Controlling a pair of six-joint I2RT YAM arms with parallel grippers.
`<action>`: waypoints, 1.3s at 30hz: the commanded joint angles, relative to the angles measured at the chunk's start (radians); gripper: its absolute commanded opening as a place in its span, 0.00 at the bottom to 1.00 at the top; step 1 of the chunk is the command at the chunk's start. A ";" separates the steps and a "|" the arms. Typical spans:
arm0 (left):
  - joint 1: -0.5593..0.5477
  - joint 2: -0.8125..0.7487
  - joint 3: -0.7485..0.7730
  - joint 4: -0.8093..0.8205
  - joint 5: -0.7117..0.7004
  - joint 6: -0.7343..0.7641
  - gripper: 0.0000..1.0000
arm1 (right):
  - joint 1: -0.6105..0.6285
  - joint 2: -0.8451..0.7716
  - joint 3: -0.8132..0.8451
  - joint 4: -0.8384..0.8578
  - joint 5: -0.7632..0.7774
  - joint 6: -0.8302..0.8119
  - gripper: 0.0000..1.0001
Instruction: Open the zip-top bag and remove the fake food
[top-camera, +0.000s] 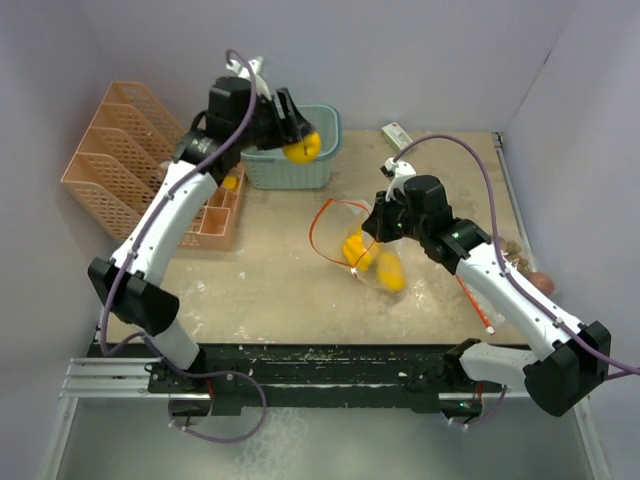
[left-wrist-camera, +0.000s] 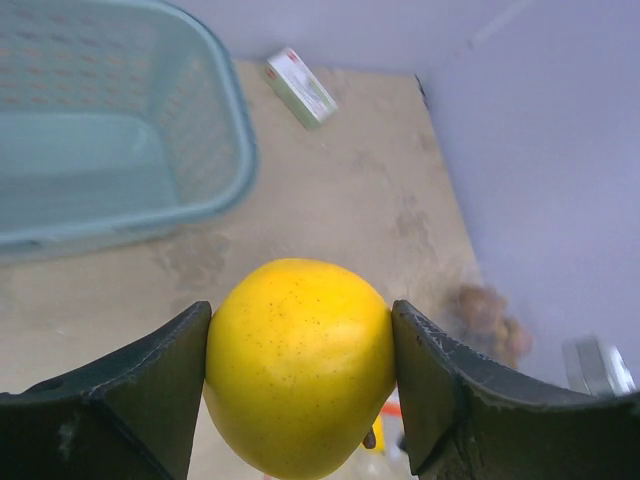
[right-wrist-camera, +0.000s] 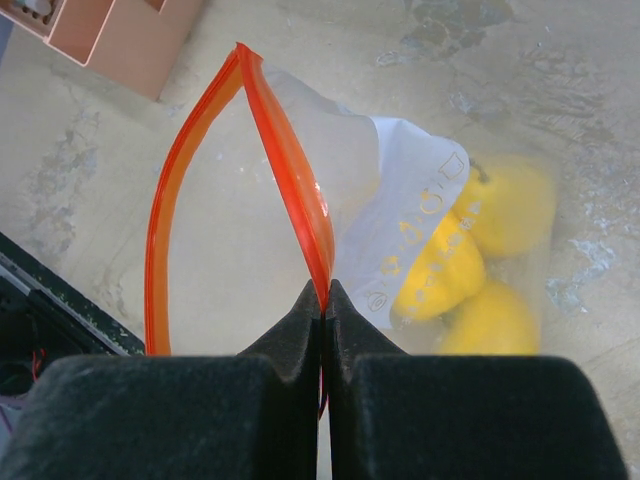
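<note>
Removal in hand: my left hand (left-wrist-camera: 300, 345) grips a yellow fruit (left-wrist-camera: 300, 380) near the basket (left-wrist-camera: 235, 150). My right hand (right-wrist-camera: 322, 300) is pinched tight on the bag (right-wrist-camera: 400, 190). Next, I judge, the fruit needs setting down.

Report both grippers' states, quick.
Left gripper: closed, holding a yellow toy fruit.
Right gripper: closed, pinching the orange zip edge of the zip-top bag.

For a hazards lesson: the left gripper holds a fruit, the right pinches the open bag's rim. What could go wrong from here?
The fruit is glossy, pinched only at its sides by the left gripper; it may slip and fall outside the basket.
The right gripper grips only the rim of the bag; that could slide out, with fruits left inside.
</note>
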 joint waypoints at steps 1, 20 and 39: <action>0.150 0.131 0.141 -0.033 0.061 -0.035 0.53 | -0.003 0.006 0.006 0.003 -0.004 -0.004 0.00; 0.280 0.451 0.432 -0.067 -0.147 -0.026 0.99 | -0.004 -0.048 -0.026 -0.043 0.042 -0.030 0.00; -0.258 -0.080 -0.195 -0.025 -0.181 -0.174 0.61 | -0.004 0.077 0.025 0.019 0.005 -0.062 0.00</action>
